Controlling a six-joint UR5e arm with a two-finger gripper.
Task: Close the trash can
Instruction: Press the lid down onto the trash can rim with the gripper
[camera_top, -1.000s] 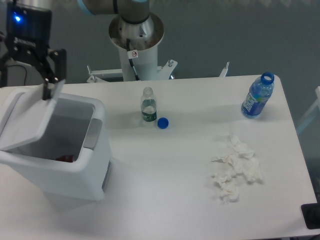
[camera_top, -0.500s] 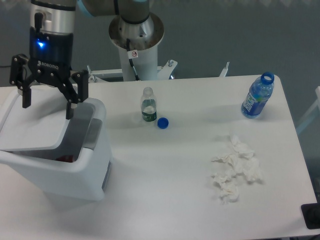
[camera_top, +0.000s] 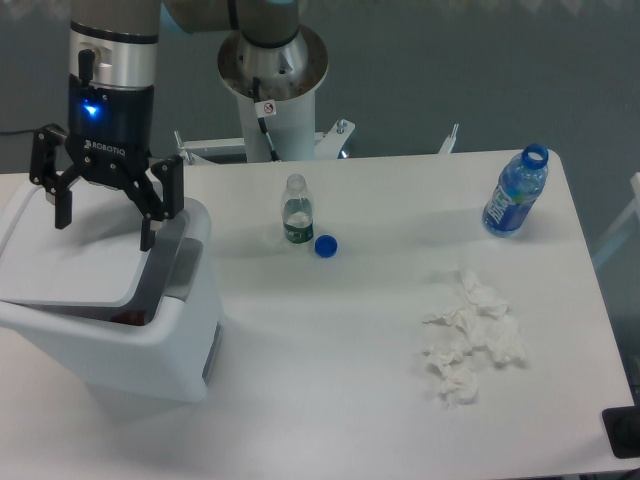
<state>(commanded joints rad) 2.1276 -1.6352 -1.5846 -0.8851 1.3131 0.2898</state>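
At the left near side of the table, the trash can looks light, stiff and slick, so its nearly flat lid is best pressed from above by the wide-spread, empty tool.

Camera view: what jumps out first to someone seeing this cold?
The big white trash can at the table's left edge, its lid tipped partway down with a gap left on the right side. Right above the lid hangs the gripper, fingers spread wide, blue light glowing on its body. On the right, a heap of crumpled tissues lies on the white table.
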